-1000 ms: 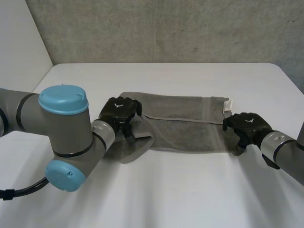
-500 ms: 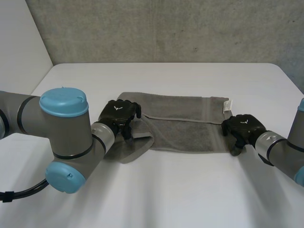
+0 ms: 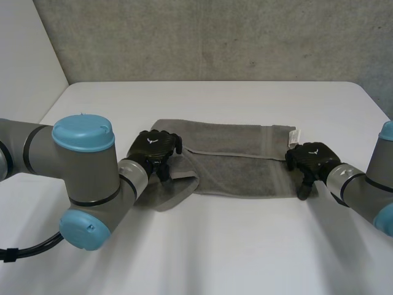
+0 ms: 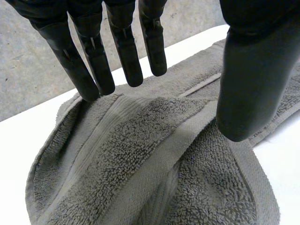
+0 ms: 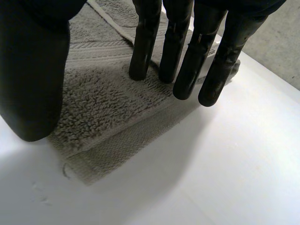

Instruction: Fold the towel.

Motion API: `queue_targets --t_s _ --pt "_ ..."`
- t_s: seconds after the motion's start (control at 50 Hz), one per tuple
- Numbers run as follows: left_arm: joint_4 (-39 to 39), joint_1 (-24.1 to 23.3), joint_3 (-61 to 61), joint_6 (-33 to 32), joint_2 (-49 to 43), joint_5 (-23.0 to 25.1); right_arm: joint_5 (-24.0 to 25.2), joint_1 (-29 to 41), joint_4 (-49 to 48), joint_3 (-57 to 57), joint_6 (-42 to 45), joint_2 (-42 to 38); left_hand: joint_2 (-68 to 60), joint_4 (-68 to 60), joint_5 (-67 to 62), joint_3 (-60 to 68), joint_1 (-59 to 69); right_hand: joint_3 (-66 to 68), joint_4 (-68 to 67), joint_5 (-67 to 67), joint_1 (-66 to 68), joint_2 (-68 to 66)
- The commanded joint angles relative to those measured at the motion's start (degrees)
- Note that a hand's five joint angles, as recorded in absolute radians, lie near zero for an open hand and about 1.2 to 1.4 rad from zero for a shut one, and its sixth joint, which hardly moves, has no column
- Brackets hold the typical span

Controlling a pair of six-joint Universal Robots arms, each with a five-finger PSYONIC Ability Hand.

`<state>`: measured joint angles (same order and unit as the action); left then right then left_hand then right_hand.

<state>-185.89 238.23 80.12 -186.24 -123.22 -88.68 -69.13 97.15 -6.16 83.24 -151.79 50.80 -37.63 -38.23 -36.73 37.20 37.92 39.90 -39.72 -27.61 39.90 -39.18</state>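
Head view: the grey towel [image 3: 239, 163] lies as a long strip across the white counter [image 3: 245, 246], and its left end is bunched into a loose fold. The left hand [image 3: 153, 146] is on this bunched end. The right hand [image 3: 312, 158] is at the opposite short edge, near a small white label [image 3: 294, 136]. In the left wrist view the fingers [image 4: 124, 51] are straight and well apart from the thumb [image 4: 248, 79], whose tip touches the cloth; nothing is gripped. In the right wrist view the straight fingers [image 5: 187, 61] rest their tips on the towel's end, with the thumb apart, and hold nothing.
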Motion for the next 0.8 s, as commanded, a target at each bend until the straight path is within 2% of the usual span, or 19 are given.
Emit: queue_targets --t_s 0.02,0.32,0.34,0.36,0.38,0.4,0.42,0.8 --pt "0.0 0.05 -0.06 0.0 0.0 0.0 -0.04 -0.03 0.09 -0.88 0.0 0.0 5.72 6.32 14.81 -5.29 -6.0 0.63 -0.81 -2.92 0.63 -1.35" --pt "-0.09 0.05 -0.06 0.0 -0.09 0.0 0.05 0.05 0.09 -1.94 0.0 -0.08 5.72 6.32 14.81 -5.29 -6.0 0.8 -0.98 -3.09 0.8 -1.52" --pt "-0.09 0.05 -0.06 0.0 -0.09 0.0 -0.04 0.05 0.18 -1.94 0.0 -0.61 5.72 6.32 14.81 -5.29 -6.0 2.96 -3.15 -5.25 2.96 -3.68" --pt "-0.09 0.05 -0.06 0.0 -0.09 0.0 -0.04 0.05 0.18 -2.11 -0.08 -0.96 5.72 6.32 14.81 -5.29 -6.0 12.98 -13.16 -15.26 12.98 -13.7" --pt "-0.09 0.05 -0.14 0.0 -0.09 0.0 -0.04 0.05 0.18 -2.12 -0.09 -0.96 5.72 6.32 14.81 -5.29 -6.0 13.08 -13.26 -15.36 13.08 -13.8" --pt "-0.09 0.05 -0.14 0.0 -0.09 0.0 -0.04 0.05 0.09 -2.2 -0.26 -1.14 5.72 6.32 14.81 -5.29 -6.0 29.4 -29.58 -31.68 29.4 -30.12" --pt "0.0 0.13 -0.14 0.0 -0.09 0.0 -0.04 0.05 0.01 -2.12 -0.43 -1.14 5.72 6.32 14.81 -5.29 -6.0 39.99 -40.18 -42.28 39.99 -40.71" --pt "0.44 1.98 -0.06 -0.18 0.97 1.58 -0.04 -0.65 -0.61 0.26 -1.14 3.08 7.06 7.67 16.16 -6.63 -7.35 40.1 -40.28 -42.39 40.1 -40.82"
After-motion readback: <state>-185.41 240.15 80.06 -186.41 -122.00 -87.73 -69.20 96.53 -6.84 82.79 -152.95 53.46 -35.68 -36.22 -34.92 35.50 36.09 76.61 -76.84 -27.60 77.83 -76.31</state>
